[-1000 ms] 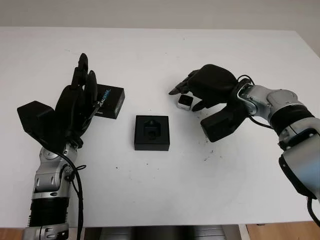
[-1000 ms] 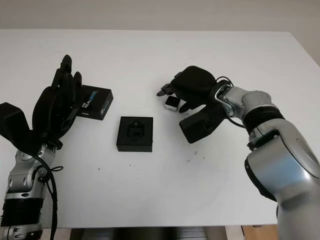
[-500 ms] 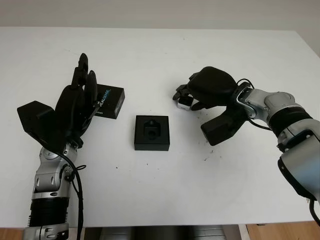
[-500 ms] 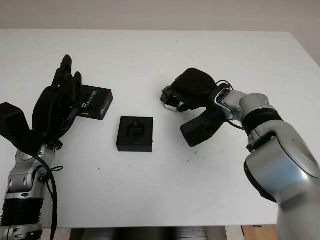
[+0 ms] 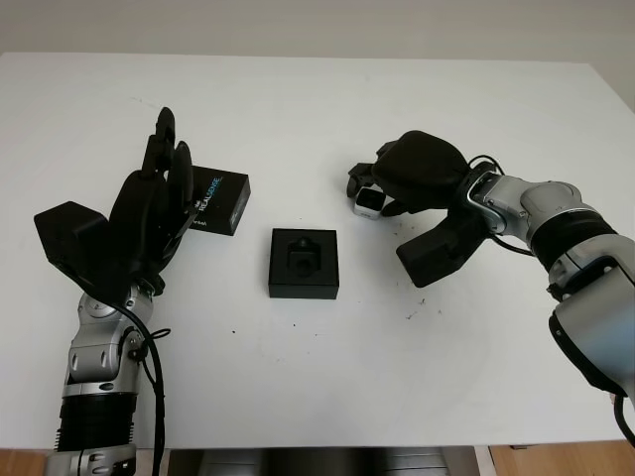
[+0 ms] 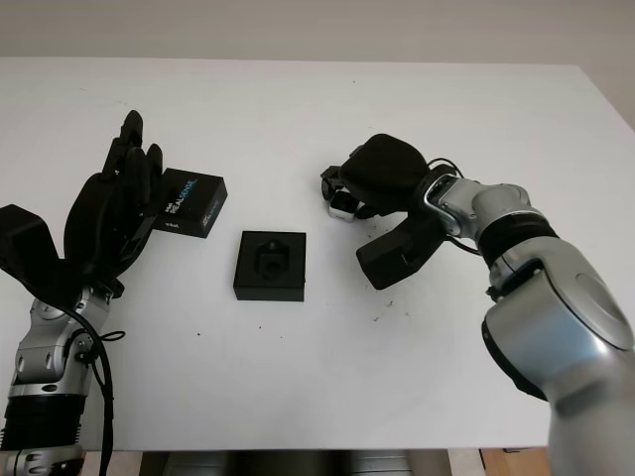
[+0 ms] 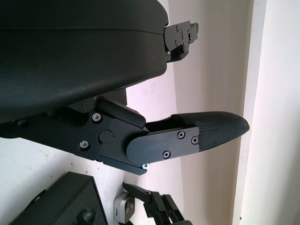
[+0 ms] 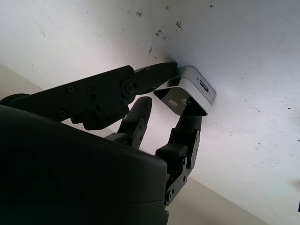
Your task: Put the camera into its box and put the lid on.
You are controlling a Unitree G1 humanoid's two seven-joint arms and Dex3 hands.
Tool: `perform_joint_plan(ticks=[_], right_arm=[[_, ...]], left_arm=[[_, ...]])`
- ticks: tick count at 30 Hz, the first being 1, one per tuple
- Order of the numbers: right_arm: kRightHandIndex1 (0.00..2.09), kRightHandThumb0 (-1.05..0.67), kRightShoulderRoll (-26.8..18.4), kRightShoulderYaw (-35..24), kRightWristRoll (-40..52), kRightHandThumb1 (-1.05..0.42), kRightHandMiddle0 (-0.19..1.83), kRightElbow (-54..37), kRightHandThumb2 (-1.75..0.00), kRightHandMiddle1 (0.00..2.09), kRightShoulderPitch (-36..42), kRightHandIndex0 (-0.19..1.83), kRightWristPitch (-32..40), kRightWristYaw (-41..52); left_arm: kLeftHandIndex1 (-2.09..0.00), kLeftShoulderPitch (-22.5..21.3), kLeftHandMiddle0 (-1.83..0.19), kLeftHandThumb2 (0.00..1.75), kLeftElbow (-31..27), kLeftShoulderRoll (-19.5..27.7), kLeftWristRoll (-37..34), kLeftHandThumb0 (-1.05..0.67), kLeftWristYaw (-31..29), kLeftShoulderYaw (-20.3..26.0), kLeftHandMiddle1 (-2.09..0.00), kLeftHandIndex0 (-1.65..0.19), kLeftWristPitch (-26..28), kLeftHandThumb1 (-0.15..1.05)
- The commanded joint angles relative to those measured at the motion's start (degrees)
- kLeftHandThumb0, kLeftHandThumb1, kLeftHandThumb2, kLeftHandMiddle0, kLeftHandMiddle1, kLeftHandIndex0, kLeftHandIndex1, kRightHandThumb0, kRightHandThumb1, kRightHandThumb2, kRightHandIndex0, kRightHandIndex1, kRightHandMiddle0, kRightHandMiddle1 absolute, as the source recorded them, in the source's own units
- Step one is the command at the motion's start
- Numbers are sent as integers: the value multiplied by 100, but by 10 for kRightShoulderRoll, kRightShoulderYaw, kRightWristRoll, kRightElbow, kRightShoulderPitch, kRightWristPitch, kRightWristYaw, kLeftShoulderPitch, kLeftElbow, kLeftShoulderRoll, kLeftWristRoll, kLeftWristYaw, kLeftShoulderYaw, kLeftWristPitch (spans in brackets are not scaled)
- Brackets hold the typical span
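A small silver camera (image 5: 368,201) is held in my right hand (image 5: 382,190), whose fingers are curled round it on the white table (image 5: 317,109); the right wrist view shows the camera (image 8: 185,97) pinched between the fingertips (image 8: 187,123). The open black box (image 5: 304,263), with a moulded recess, sits at the table's centre, left of and nearer than the camera. Its black lid (image 5: 219,199), printed with white and blue lettering, lies flat to the left. My left hand (image 5: 159,193) is open and raised beside the lid, holding nothing.
A few dark specks (image 5: 417,309) mark the table right of the box. The table's far edge meets a pale wall (image 5: 317,25).
My right hand has closed its fingers on the camera. The left hand has stayed still.
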Motion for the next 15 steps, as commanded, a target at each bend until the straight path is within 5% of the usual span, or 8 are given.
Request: perform_joint_plan(ticks=[1, 15], right_arm=[[75, -22, -4, 0, 4, -94, 48, 8, -6, 95, 3, 51, 7, 10], [120, -23, -9, 3, 0, -93, 48, 7, -5, 104, 3, 40, 16, 8]], left_arm=[[0, 2, 19, 61, -11, -1, 0, -82, -1, -2, 0, 19, -1, 105], [0, 1, 19, 61, -12, 1, 0, -82, -2, -2, 0, 19, 1, 105]])
